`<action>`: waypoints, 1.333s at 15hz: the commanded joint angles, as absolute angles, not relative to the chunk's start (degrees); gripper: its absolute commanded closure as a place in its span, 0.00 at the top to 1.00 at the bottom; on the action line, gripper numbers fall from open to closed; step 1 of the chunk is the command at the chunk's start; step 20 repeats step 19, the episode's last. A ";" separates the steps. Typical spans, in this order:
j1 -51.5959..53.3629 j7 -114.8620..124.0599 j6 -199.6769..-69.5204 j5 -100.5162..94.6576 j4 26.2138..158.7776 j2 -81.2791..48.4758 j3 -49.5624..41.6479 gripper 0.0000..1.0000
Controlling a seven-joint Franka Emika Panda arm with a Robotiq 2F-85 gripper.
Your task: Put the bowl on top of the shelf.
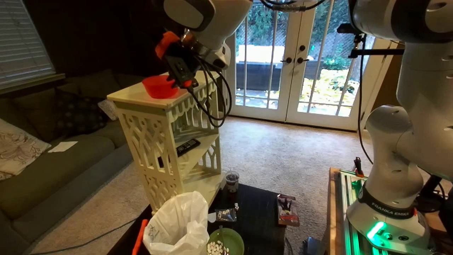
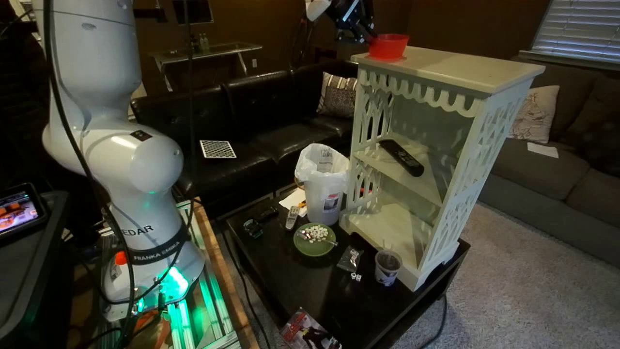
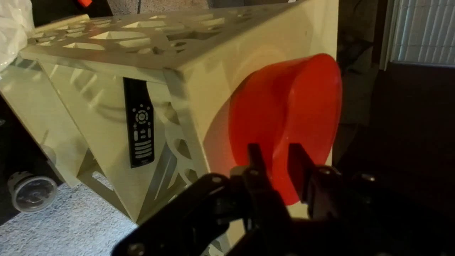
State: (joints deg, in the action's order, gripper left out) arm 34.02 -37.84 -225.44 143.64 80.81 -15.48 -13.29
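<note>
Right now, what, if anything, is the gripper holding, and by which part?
Nothing, apparently: the gripper straddles the rim of the red bowl, jaws visibly apart.

Bowl (image 1: 159, 88): solid red. Shelf (image 2: 460, 68): cream, w/ lattice ptn. Remote (image 3: 139, 124): blk. Dish (image 2: 315, 249): grn. Bag (image 1: 166, 217): wht. Table (image 2: 329, 286): blk. Carpet (image 1: 265, 148): beige-gry. Cushion (image 1: 19, 147): off-wht w/ dk branch ptn.

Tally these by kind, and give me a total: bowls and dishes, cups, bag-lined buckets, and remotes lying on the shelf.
Bowls and dishes: 2, the red bowl and the green dish
Cups: 1, the cup on the dark table
Bag-lined buckets: 1, the white bucket
Remotes on the shelf: 1, the black remote
Total: 5
</note>
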 commanded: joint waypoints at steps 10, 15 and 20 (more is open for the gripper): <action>24.24 -41.26 -248.45 131.62 71.39 -11.73 0.92 1.00; 36.11 -34.83 -242.57 116.51 85.32 3.21 -9.29 1.00; 25.25 -35.16 -241.81 114.33 84.10 4.13 2.25 1.00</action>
